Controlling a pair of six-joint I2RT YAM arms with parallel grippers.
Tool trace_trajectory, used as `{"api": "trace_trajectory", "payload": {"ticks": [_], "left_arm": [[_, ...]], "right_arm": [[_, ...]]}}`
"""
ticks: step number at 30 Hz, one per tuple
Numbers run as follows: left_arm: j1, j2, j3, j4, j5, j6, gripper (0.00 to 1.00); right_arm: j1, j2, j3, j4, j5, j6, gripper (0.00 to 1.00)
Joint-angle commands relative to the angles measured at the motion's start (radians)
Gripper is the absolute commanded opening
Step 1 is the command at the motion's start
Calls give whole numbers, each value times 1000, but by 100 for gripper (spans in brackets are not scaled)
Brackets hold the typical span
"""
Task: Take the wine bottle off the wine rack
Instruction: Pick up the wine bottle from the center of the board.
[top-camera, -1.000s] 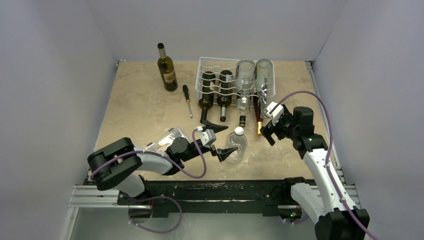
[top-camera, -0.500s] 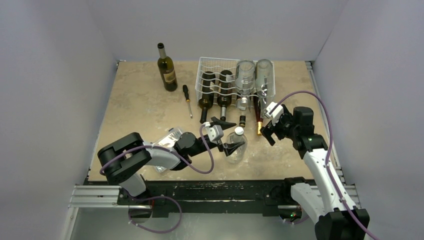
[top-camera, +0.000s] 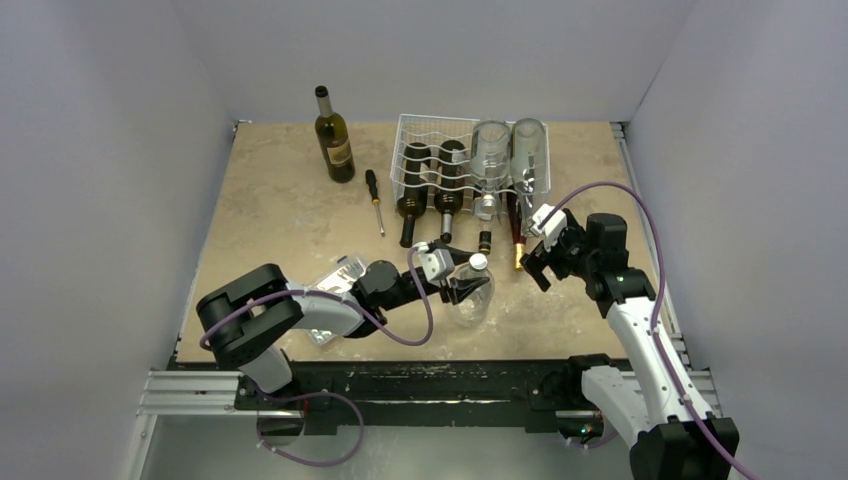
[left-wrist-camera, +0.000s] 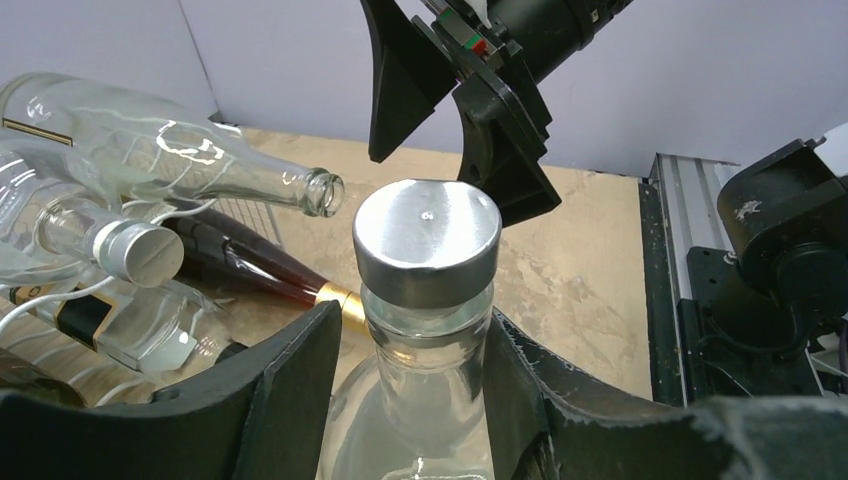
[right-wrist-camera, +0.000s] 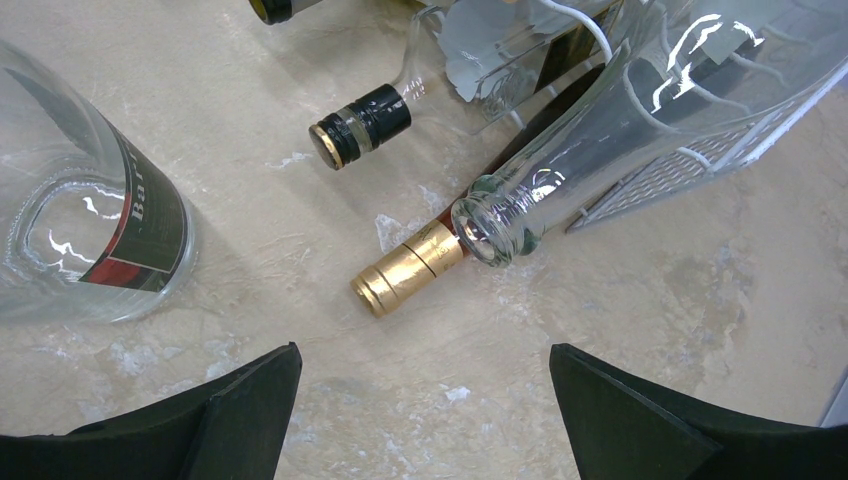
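Note:
The white wire wine rack (top-camera: 405, 135) stands at the back of the table. It holds two dark wine bottles (top-camera: 413, 185), two clear bottles (top-camera: 490, 150) and a dark red bottle with a gold cap (top-camera: 517, 240), all with necks pointing toward me. A clear bottle with a silver cap (left-wrist-camera: 427, 235) stands upright on the table in front of the rack (top-camera: 474, 295). My left gripper (top-camera: 462, 278) (left-wrist-camera: 415, 310) is closing on its neck just under the cap. My right gripper (top-camera: 535, 262) (right-wrist-camera: 425, 400) hangs open over bare table just short of the gold cap (right-wrist-camera: 408, 265), holding nothing.
An upright dark wine bottle (top-camera: 334, 135) and a screwdriver (top-camera: 374, 200) are left of the rack. A small black-capped bottle neck (right-wrist-camera: 362, 125) pokes out of the rack. A clear plastic box (top-camera: 335, 275) lies under my left forearm. Grey walls enclose three sides.
My left gripper has reached right to the standing clear bottle, and its jaws went from wide open to about half open, still closing around the neck. The right arm has not moved.

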Motion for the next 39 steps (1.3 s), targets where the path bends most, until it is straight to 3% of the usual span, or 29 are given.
{"api": "trace_trajectory", "payload": {"ticks": [1, 6, 11, 22, 32, 39], "left_arm": [[-2, 16, 36, 22, 21, 21, 51], [-2, 15, 38, 27, 29, 20, 47], [-2, -13, 31, 29, 36, 10, 0], [-2, -277, 19, -164, -47, -84, 0], [54, -534, 106, -649, -137, -199, 0], [171, -658, 152, -850, -120, -258, 0]], "right_arm": [[-1, 3, -4, 14, 5, -10, 99], [-2, 3, -5, 14, 5, -10, 99], [-2, 6, -5, 15, 5, -11, 99], [-2, 8, -4, 15, 3, -13, 99], [-2, 5, -3, 13, 2, -14, 99], [-2, 1, -4, 11, 1, -16, 99]]}}
